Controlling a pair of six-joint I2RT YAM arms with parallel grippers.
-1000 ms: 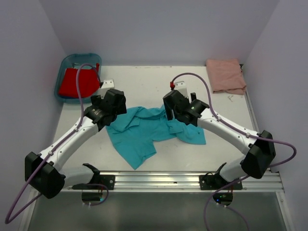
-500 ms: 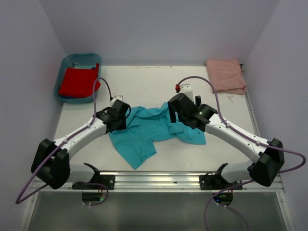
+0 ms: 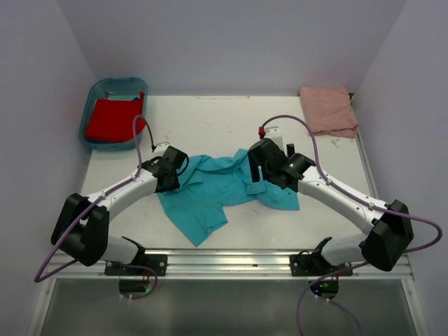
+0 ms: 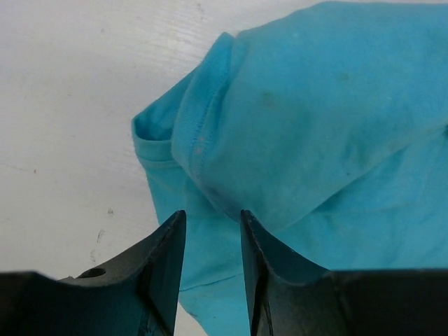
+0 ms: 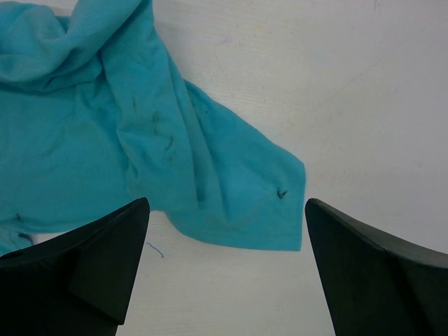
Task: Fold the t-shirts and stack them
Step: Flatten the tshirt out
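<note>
The left gripper (image 4: 213, 222) has its jaws drawn in to a narrow gap with turquoise cloth showing in that gap. Whether the cloth is truly pinched or only lies beneath the tips cannot be told from the wrist view. Just ahead of those tips a stitched hem runs away from the gripper, with a small open pocket of cloth to its left and bare table (image 3: 210, 122) beyond that. The right gripper (image 5: 225, 201) stands wide apart and holds nothing; a flat flap of the same shirt, its hemmed edge toward the camera, lies between and ahead of the two fingers, with its free corner nearer the right finger. Both sets of jaws are thus at the turquoise t-shirt (image 3: 210, 192), which lies crumpled in the middle of the table, closer to the near edge than the far one. Its long axis runs roughly left to right between the two arms, with one lobe trailing toward the near edge. The left gripper sits at the shirt's left border and the right gripper over its right end, so each arm is nearest its own side. Spreading the shirt will likely depend on pulling those two ends apart along that axis. The pale salmon-pink t-shirt (image 3: 327, 110) lies folded at the far right corner. The red t-shirt (image 3: 112, 119) sits in the blue tub (image 3: 94, 94) at the far left corner, both well apart from the arms.
</note>
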